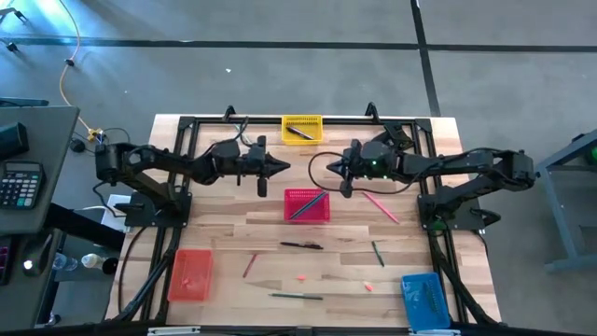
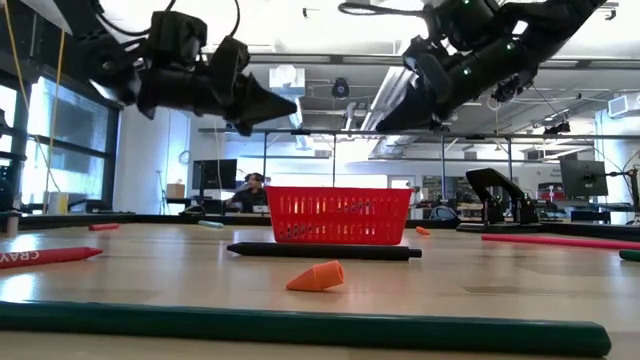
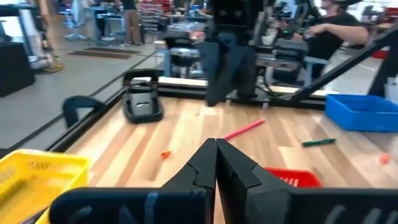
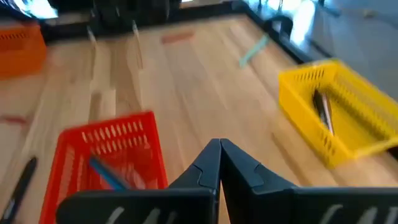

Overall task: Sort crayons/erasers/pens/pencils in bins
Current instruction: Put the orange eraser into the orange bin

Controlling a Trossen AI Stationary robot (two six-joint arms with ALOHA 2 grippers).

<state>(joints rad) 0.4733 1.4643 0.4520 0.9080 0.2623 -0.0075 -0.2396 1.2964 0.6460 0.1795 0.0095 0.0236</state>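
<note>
My left gripper [image 1: 283,168] and right gripper [image 1: 331,170] hover shut and empty, tips facing each other, above the table between the yellow bin [image 1: 301,129] and the red bin [image 1: 307,205]. The yellow bin holds a black pen [image 4: 323,112]; the red bin holds pencils [image 4: 107,173]. Loose on the table lie a black pen [image 1: 301,245], a pink pencil [image 1: 381,207], two green pencils [image 1: 377,253] [image 1: 297,296], a red crayon [image 1: 249,266] and three orange erasers [image 1: 302,276] [image 1: 369,287]. The orange bin [image 1: 190,274] stands near left, the blue bin [image 1: 423,301] near right.
Black frame rails [image 1: 187,126] run along the table's far and side edges, with the arm bases at left and right. Bare wood lies between the red bin and the near edge, apart from the scattered sticks. A person [image 2: 252,190] sits in the room beyond the table.
</note>
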